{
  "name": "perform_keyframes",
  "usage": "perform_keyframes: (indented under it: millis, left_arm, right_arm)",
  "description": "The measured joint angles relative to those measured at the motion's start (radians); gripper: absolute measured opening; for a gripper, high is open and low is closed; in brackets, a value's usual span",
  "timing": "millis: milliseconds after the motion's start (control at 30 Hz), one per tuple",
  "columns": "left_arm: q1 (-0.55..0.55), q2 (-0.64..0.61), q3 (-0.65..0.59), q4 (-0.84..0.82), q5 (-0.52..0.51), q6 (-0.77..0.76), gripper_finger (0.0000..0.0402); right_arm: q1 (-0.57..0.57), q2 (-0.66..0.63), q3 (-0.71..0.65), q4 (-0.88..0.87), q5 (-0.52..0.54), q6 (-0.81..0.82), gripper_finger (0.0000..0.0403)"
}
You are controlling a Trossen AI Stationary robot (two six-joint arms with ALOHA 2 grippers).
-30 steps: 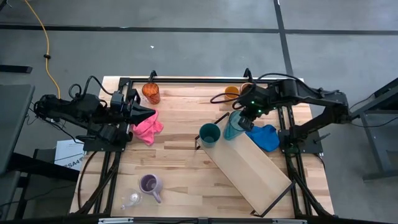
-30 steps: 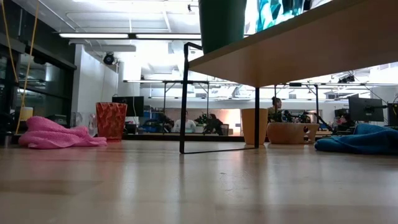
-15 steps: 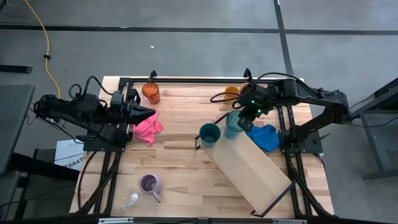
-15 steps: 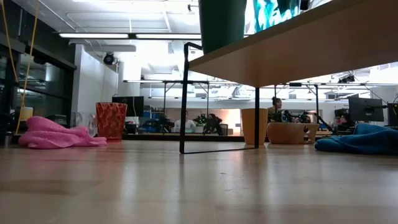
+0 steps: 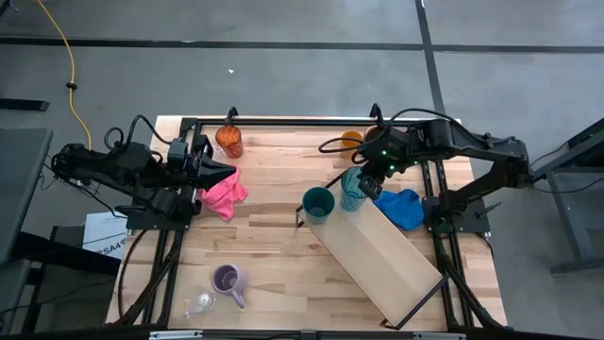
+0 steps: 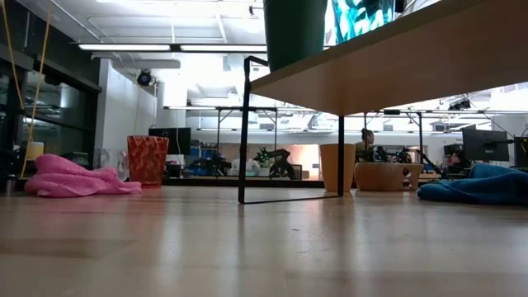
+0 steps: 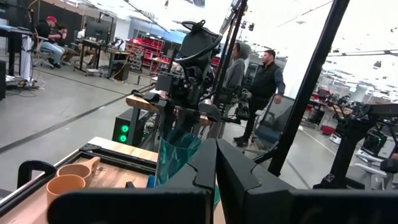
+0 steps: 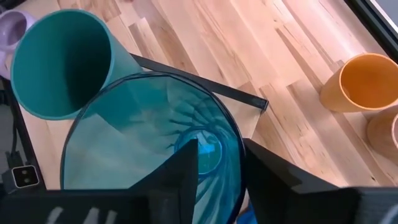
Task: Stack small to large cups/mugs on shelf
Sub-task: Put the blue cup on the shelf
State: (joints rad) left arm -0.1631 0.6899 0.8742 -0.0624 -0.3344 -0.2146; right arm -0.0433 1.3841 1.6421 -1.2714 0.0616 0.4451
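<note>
The shelf (image 5: 382, 250), a light-wood board on a thin black frame, lies slantwise across the table's right half. A green cup (image 5: 318, 203) and a clear teal tumbler (image 5: 351, 189) stand by their bases on its far-left end. My right gripper (image 8: 221, 171) hangs over the tumbler, slanting down and open. One finger (image 8: 186, 165) stands inside the rim, the other (image 8: 267, 177) outside it. I cannot tell whether either touches the glass. My left gripper (image 5: 225, 173) waits shut, raised above the pink cloth (image 5: 225, 193).
An orange-red glass (image 5: 229, 141) stands at the far edge. An orange mug (image 5: 351, 140) and a tan mug (image 5: 375, 133) stand far right. A purple mug (image 5: 226, 280) and a clear glass (image 5: 198, 303) sit near left. A blue cloth (image 5: 401, 208) lies beside the shelf.
The teal tumbler has shifted a little toward the green cup on the shelf's end. In the low view its lower part now shows narrower and more upright. My right gripper has stayed over it and my left has kept still.
</note>
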Motion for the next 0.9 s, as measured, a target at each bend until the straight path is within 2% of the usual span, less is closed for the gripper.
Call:
perform_keyframes:
  millis: [400, 900]
  left_arm:
    - [0.0, 0.0, 0.0, 0.0, 0.0, 0.0, 0.0]
    - [-0.001, 0.0, 0.0, 0.0, 0.001, -0.01, 0.0]
  right_arm:
    - [0.0, -0.017, 0.001, 0.012, -0.014, 0.0, 0.0136]
    - [0.0, -0.082, 0.001, 0.045, -0.017, 0.001, 0.0136]
